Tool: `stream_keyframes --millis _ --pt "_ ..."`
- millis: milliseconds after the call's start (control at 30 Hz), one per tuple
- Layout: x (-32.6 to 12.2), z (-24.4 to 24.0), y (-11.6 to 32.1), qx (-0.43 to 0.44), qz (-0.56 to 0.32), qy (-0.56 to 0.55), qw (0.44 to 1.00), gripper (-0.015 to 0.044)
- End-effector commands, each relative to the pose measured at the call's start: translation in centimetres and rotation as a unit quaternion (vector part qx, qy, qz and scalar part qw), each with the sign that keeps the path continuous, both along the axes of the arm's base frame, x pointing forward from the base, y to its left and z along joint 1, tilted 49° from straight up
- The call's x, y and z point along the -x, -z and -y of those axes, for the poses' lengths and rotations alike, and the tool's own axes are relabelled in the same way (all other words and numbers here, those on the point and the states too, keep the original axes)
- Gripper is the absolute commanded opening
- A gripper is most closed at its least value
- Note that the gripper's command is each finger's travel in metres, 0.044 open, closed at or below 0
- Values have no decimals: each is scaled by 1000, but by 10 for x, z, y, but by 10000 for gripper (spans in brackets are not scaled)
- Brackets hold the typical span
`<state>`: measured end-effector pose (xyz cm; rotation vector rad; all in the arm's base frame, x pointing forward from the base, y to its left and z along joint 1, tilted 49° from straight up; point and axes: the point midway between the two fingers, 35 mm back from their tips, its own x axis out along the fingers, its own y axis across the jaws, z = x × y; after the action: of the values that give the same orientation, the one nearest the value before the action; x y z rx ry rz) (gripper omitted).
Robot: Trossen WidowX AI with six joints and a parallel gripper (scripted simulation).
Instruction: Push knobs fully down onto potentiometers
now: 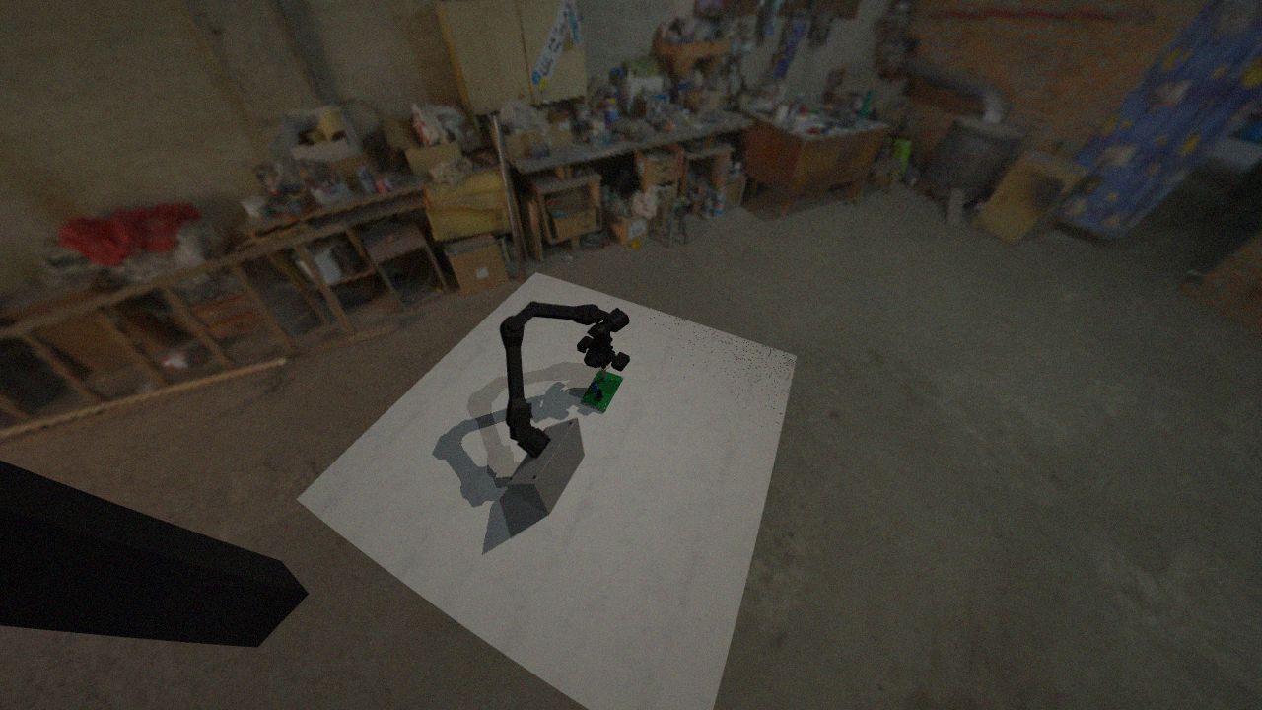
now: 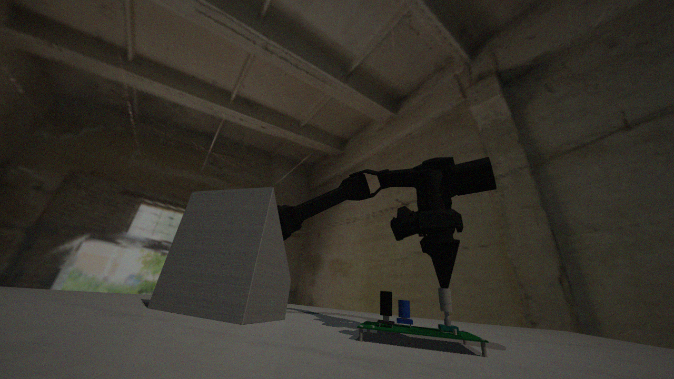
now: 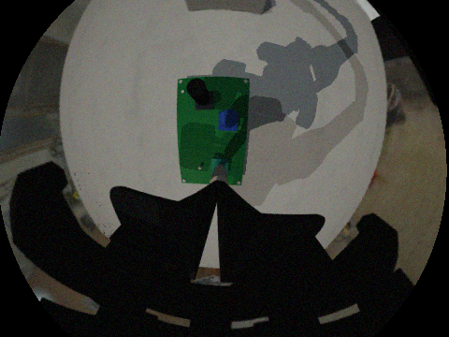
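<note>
Circuit board (image 1: 608, 394) (image 2: 422, 331) (image 3: 194, 140) stood on short legs (image 2: 484, 349) on the pale table (image 1: 653, 530) (image 2: 94, 329) (image 3: 117, 117), right of the grey block (image 1: 559, 467) (image 2: 216, 254) (image 3: 229, 5) in our exterior view. We worked across that view from left to right.

Far left: bright openings in the wall, blurred. Next came the grey block, broad at the foot and narrower above. From behind its right side, we saw the black arm (image 1: 515, 371) (image 2: 325, 201) reach rightward and bend down over the board.

Left part of the board: black knob (image 2: 386, 302) (image 3: 198, 91), upright. We noted a short length of shaft showing between it and its dark potentiometer (image 2: 385, 322) (image 3: 205, 107); not seated.

Just right of it: blue knob (image 2: 404, 309) (image 3: 230, 118), shorter, upright, low over its blue potentiometer (image 2: 404, 321) (image 3: 222, 126). We could not tell whether the two touched.

Toward the board's right end: pale knob (image 2: 444, 299) (image 3: 213, 179), above the teal potentiometer (image 2: 447, 327) (image 3: 218, 164). Bare shaft was plain to us below this knob; not seated either. All three potentiometers stood on the board.

Directly above the pale knob, we recorded the gripper (image 1: 604, 367) (image 2: 444, 287) (image 3: 219, 185) pointing down, clenched with its tips together and grasping nothing. The tips met the knob's top; whether they pressed on it, we could not tell.
</note>
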<state>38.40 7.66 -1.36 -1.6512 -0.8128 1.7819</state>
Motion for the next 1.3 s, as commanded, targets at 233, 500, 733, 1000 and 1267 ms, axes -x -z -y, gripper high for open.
stream_keyframes --millis 233,500,733,1000,1267 --pt "0 -13 8 2 3 -11 1000 0" --pt "0 -13 8 2 3 -11 1000 0" --pt "0 -15 9 2 3 -11 1000 0" --pt "0 -15 9 2 3 -11 1000 0" --pt "1 -15 10 2 3 -11 1000 0"
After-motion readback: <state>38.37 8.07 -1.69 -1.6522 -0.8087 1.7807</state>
